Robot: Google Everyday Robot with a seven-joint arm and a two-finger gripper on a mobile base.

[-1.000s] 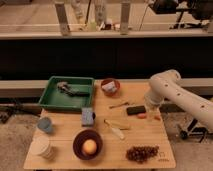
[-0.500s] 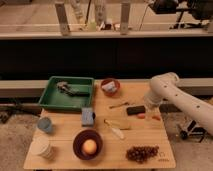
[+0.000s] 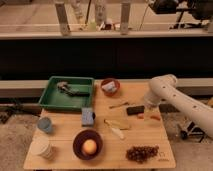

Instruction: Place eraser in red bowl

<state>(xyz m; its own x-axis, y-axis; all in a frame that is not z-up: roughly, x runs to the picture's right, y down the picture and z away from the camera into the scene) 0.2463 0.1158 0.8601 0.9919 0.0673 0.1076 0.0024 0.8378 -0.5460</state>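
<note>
**Arm dropping onto eraser, no lift yet**

Change over the last second: the white arm [image 3: 167, 92] is sinking and edging left. Its elbow is sitting lower than it was a second ago. The pincer [image 3: 147, 107] is coming down at the right end of the eraser [image 3: 135, 110].

The eraser is not moving. It is lying flat on the desk [image 3: 150, 137], right of centre, on the same spot as in both earlier views. Nothing else on the desk is shifting either.

Pincer state: cannot tell whether it is spread, pressed together or pinching. Contact is also unclear: the pincer may or may not be touching the eraser.

Reading: the approach seems to be ending and no grasp is showing yet. The task is probably standing at its early part, with the pick, the carry and the release all remaining.

The red bowl [image 3: 111, 80] is standing at the back of the desk, just right of the green tray [image 3: 70, 79] and well apart from the eraser. The carry will likely be going back and to the left. The bowl is already holding a pale object [image 3: 108, 88], so the eraser will likely be landing on or against it.

A small orange piece [image 3: 155, 118] is lying near the pincer, on its front side, and may be getting nudged during the grasp.

Brands, labels, writing: none is showing that can be read.
</note>
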